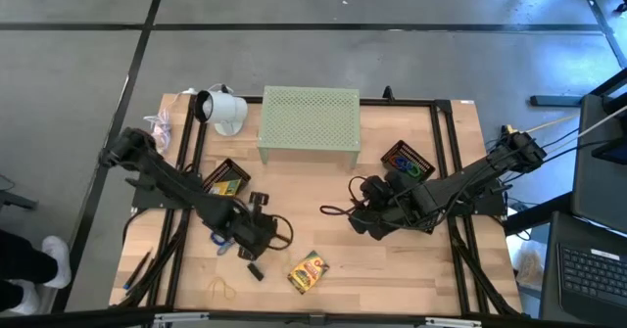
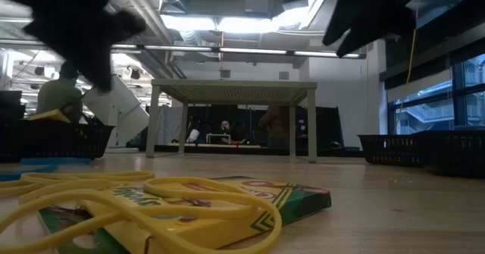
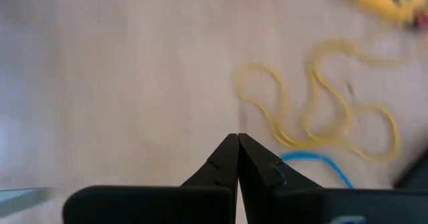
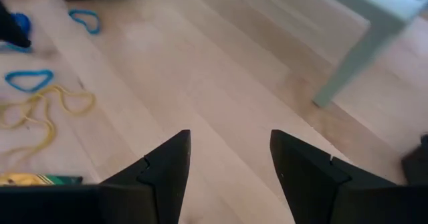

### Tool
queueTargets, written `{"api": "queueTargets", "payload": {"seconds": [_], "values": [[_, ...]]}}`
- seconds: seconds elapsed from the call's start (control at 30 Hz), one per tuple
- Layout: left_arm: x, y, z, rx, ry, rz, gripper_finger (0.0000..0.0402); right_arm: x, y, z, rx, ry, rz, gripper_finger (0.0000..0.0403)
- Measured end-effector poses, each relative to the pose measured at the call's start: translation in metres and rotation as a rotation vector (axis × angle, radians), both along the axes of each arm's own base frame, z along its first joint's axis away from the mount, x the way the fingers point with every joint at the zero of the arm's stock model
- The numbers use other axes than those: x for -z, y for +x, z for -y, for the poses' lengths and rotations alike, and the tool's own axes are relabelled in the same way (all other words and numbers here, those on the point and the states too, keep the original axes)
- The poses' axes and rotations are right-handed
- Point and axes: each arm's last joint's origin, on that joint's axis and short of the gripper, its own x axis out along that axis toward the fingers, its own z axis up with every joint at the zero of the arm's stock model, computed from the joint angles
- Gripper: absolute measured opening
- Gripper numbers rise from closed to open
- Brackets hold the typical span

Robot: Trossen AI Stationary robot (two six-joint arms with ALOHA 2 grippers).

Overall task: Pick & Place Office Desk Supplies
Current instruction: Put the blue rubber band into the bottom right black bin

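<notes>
While the left gripper [image 3: 238, 158] hangs low over the front left part of the wooden table [image 1: 333, 181], its two fingers are pressed together with nothing visible between them. Just beyond its tips lie tangled yellow rubber bands [image 3: 321, 110] and part of a blue clip ring [image 3: 321, 164], which is cut off by the fingers. From above, this gripper [image 1: 257, 232] covers most of the small items under it; only a bit of blue [image 1: 221, 240] and a small black piece [image 1: 255, 270] show beside it. A yellow-green crayon box [image 1: 308, 272] lies near the front edge, with another rubber band [image 1: 222, 289] to its left.

The right gripper [image 4: 231, 160] waits above bare table near the middle, its fingers apart and empty. Its camera sees two more blue clip rings [image 4: 29, 80] far off, and one leg of the pale green perforated stand [image 4: 348, 57]. Two black mesh trays [image 1: 227, 178] stand at left and right [image 1: 408, 160]; the left one holds another crayon box, the right one small coloured items. In the low view both arms are only dark shapes, cut off at the top.
</notes>
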Motion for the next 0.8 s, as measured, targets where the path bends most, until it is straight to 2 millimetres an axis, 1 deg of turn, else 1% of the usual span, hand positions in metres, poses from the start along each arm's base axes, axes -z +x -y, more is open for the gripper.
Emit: {"api": "queueTargets", "payload": {"seconds": [0.13, 0.27, 0.33, 0.4, 0.47, 0.57, 0.67, 0.8], "values": [[-0.024, -0.006, -0.008, -0.072, 0.058, 0.155, 0.0001, -0.005, 0.008, -0.003, -0.038, -0.029, 0.079, 0.0208], [-0.042, -0.011, -0.014, -0.117, 0.072, 0.272, 0.0001, -0.01, 0.019, -0.008, -0.117, -0.076, 0.153, 0.0208], [-0.048, -0.014, -0.014, -0.106, 0.024, 0.282, 0.0001, -0.013, 0.023, -0.011, -0.162, -0.096, 0.182, 0.0208], [-0.049, -0.015, -0.012, -0.069, -0.069, 0.246, 0.0001, -0.013, 0.028, -0.013, -0.196, -0.109, 0.196, 0.0208], [-0.047, -0.016, -0.009, -0.069, -0.142, 0.211, 0.0006, -0.012, 0.029, -0.014, -0.215, -0.118, 0.196, 0.0208], [-0.038, -0.013, -0.003, -0.077, -0.189, 0.152, 0.0022, -0.009, 0.031, -0.015, -0.227, -0.114, 0.181, 0.0208], [-0.025, -0.009, 0.003, -0.05, -0.217, 0.067, 0.005, -0.006, 0.033, -0.016, -0.229, -0.113, 0.173, 0.0208], [-0.002, -0.003, 0.01, -0.017, -0.241, -0.072, 0.0098, -0.002, 0.035, -0.017, -0.24, -0.102, 0.161, 0.0208]]}}
